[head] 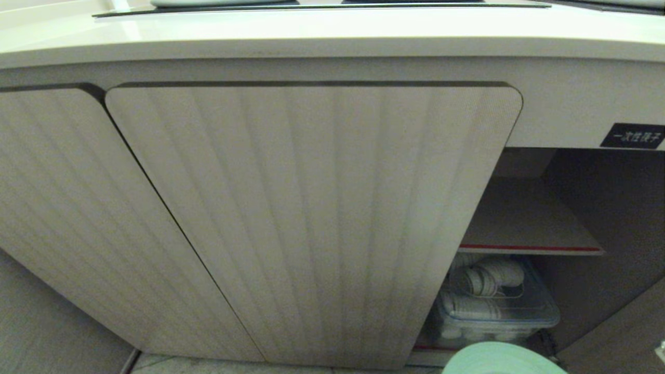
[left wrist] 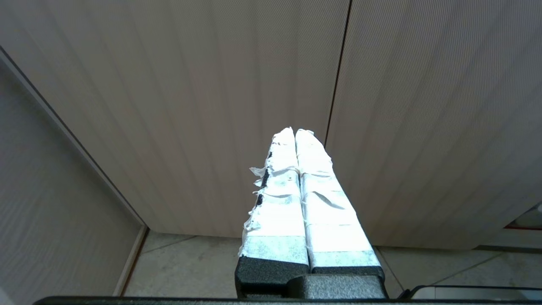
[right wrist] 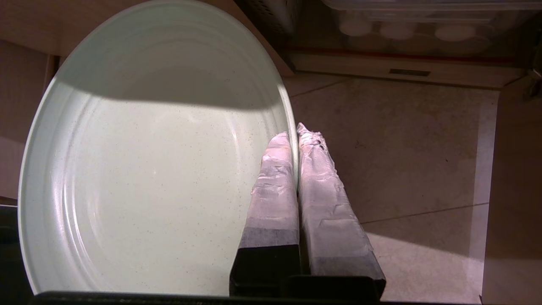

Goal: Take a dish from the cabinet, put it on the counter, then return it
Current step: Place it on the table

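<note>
The mint-green dish (right wrist: 139,178) fills much of the right wrist view, its rim pinched between the taped fingers of my right gripper (right wrist: 295,133), which is shut on it. In the head view only the dish's upper edge (head: 499,361) shows, low at the bottom right, in front of the open part of the cabinet (head: 524,223). The red-edged shelf (head: 530,248) is bare. The counter (head: 332,36) runs across the top. My left gripper (left wrist: 295,132) is shut on nothing, facing the closed ribbed doors (left wrist: 211,106).
A clear plastic bin (head: 493,306) with white cups sits on the cabinet's lower level. A black label (head: 633,136) is on the front panel. The closed ribbed door (head: 311,218) stands left of the opening. Tiled floor (right wrist: 402,161) lies below.
</note>
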